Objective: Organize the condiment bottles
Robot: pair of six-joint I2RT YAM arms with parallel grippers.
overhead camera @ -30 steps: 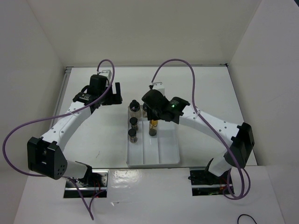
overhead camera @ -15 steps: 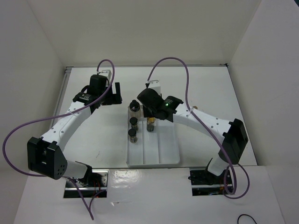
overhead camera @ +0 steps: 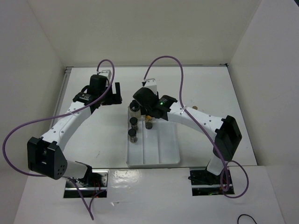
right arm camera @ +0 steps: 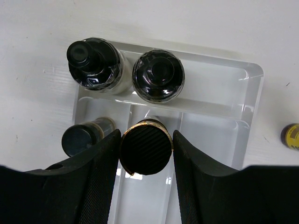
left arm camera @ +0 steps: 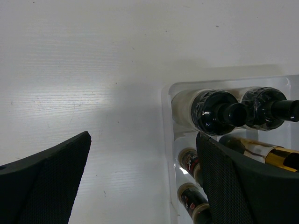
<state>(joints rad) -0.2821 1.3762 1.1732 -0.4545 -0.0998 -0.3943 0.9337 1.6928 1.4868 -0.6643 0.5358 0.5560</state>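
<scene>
**Bench** (overhead camera: 93,140): white, with walls rising on the L, R and far sides. Open surface is lying L of the tray, and more R of it past the R arm.

**Tray** (overhead camera: 168,154): white, divided, sitting mid-bench. One cross slot is running along the far end, w/ long lanes running toward the arm bases. The near stretch of the lanes is showing bare floor. The L far corner is facing the L hand.

**L hand** (left arm camera: 142,137): hanging over bare bench just off that corner. Fingers (left arm camera: 46,179) are spread wide w/ nothing between them.

**R hand** (right arm camera: 145,135): reaching down into the middle lane, just near of the cross slot. Its fingers (right arm camera: 100,177) are pressing both sides of the amber bottle (right arm camera: 145,148), pinching it at the cap. The cap is reading dark w/ a gold rim from above, and the bottle is standing upright.

**Corner wide bottle** (right arm camera: 93,58) & **second wide bottle** (right arm camera: 158,74): standing side by side in the cross slot, nearly touching, just beyond the R hand.

**Far short dark bottle** (overhead camera: 133,122) & **near short dark bottle** (overhead camera: 132,135): standing in the L lane in a row. The far one is sitting just beside the R hand's L finger.

**Yellow bottle** (right arm camera: 290,135): sitting on the bench outside the tray, off its R side. It is well apart from both hands and cut by the frame edge in the R wrist view.
</scene>
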